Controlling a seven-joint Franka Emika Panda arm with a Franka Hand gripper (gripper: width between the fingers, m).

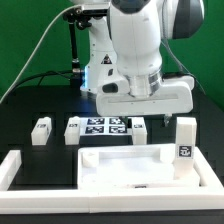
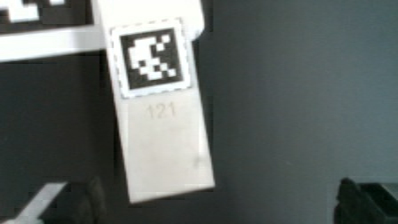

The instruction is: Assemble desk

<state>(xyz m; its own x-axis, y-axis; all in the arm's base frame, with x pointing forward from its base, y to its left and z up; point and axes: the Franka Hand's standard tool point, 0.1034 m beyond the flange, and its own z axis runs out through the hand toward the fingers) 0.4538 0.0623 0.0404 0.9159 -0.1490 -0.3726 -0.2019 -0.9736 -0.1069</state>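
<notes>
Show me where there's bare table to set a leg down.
On the exterior view's left: bare table between the border bar and the desk top, and around the small leg. Crowded on its right, around the upright leg and marker board.

In the wrist view, a black-and-white square tag [image 2: 150, 60] is borne on the white leg [image 2: 169, 140], with faint digits [image 2: 166, 103], seemingly "121", just below it. In the exterior view, like tags are seen on the marker board [image 1: 105, 127] and the upright leg [image 1: 185, 135]; no lettering is legible there.

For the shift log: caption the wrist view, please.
Open end effector poised over a white desk leg with a black-and-white tag on the dark table.
</notes>
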